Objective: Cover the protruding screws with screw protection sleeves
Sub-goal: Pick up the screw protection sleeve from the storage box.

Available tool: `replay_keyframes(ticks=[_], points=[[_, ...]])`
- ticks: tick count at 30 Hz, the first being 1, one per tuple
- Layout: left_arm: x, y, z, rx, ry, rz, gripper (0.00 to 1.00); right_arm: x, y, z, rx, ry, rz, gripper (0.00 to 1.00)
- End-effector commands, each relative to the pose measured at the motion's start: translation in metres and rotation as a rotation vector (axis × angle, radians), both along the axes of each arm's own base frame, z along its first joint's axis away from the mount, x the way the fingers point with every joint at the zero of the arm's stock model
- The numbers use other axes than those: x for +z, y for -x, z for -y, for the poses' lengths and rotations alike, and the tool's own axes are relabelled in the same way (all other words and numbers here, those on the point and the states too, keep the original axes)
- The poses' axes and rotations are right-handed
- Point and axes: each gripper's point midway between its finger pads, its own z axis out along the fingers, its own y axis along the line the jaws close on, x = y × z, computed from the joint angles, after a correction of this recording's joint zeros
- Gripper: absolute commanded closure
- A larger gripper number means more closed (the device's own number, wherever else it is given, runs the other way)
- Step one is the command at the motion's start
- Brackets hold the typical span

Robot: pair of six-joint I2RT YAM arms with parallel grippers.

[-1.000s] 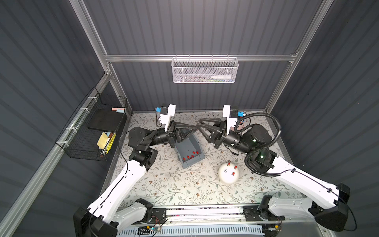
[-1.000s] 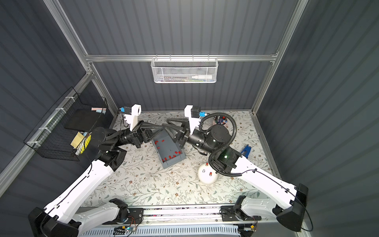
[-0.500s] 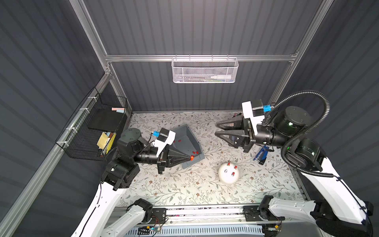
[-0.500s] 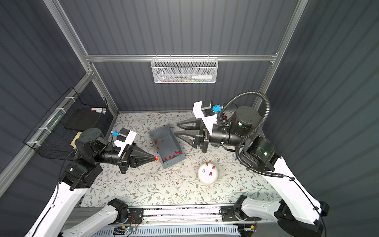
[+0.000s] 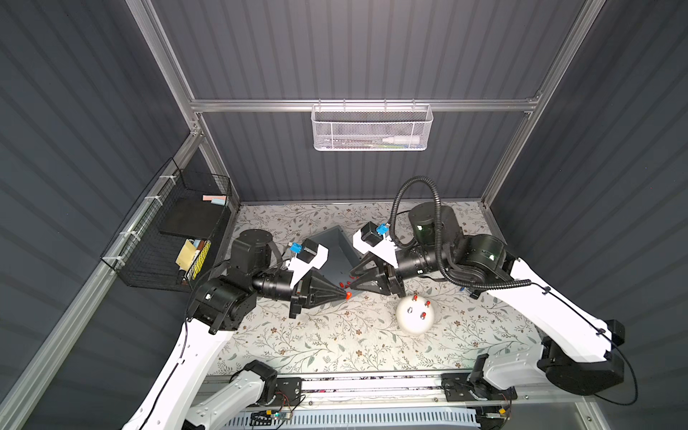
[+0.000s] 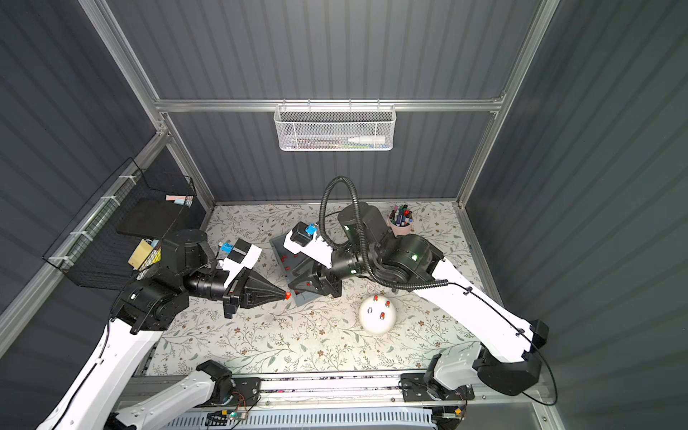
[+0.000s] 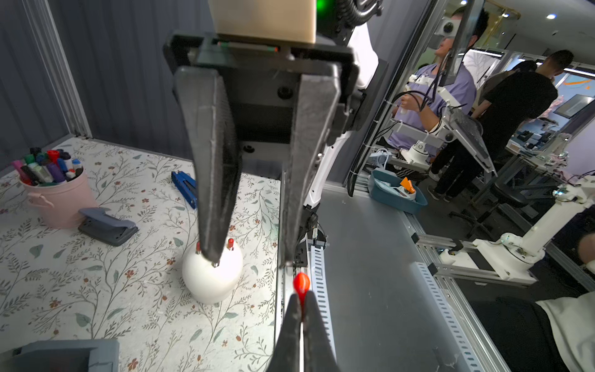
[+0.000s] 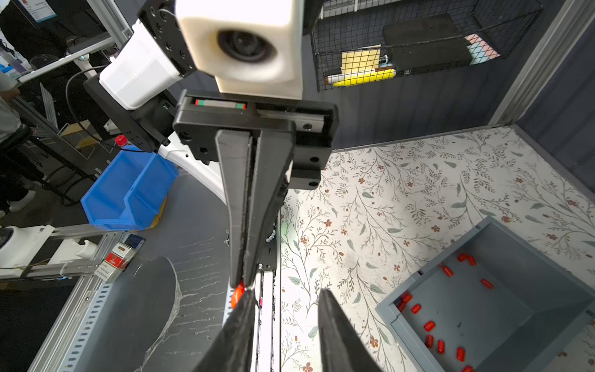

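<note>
The left pincer (image 7: 301,298) is clamped on a red sleeve (image 7: 301,285), held above the table (image 5: 335,346) beside the white dome (image 5: 415,322). The right pincer (image 8: 286,293), tips apart, faces it. On the dome one screw (image 5: 410,309) stands bare.

A single smooth white dome (image 5: 415,325) carries four short silvery metal studs (image 5: 409,309): three wear tiny bright red cylindrical plastic sleeves (image 5: 423,315) and one is bare. One more red sleeve (image 7: 301,282) sits at the tips of the left gripper (image 7: 301,304), one of two black grippers, the other being the right gripper (image 8: 286,294). One grey plastic bin (image 8: 541,267) holds about a dozen loose sleeves in the right wrist view, though part of it is cut off. There are also one pink cup (image 7: 61,204) of coloured marker pens (image 7: 45,167) too bunched to count, one grey hole punch (image 7: 108,227), one blue stapler (image 7: 185,188), one white mesh basket (image 5: 372,128) and one black wire basket (image 5: 149,253).
</note>
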Motion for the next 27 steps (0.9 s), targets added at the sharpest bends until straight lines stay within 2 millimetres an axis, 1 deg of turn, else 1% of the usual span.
replay_keyframes(ticks=[1,2,3,4,7,14,19,27], points=[[-0.006,-0.002,0.0,0.019,-0.023,0.032,1.0,0.016,0.006,0.008,0.016,-0.02,0.061,0.66],[-0.007,-0.003,0.0,0.021,-0.026,0.034,1.0,0.015,0.007,0.009,0.022,-0.014,0.061,0.67],[-0.018,-0.006,0.0,0.025,-0.042,0.011,1.0,0.014,0.008,0.009,0.027,-0.01,0.059,0.67],[-0.021,-0.008,0.0,0.031,-0.05,0.007,1.0,0.013,0.009,0.009,0.029,-0.006,0.057,0.67],[-0.025,-0.009,0.001,0.037,-0.06,0.005,1.0,0.012,0.014,0.01,0.05,-0.001,0.033,0.67],[-0.025,-0.008,0.0,0.034,-0.057,0.011,1.0,-0.005,0.014,0.006,0.058,0.066,0.011,0.69],[-0.023,-0.008,0.001,0.03,-0.055,0.011,1.0,-0.01,0.013,0.004,0.054,0.086,0.013,0.69],[-0.02,-0.008,0.002,0.017,-0.047,-0.001,1.0,-0.017,0.012,0.002,0.051,0.11,0.01,0.73]])
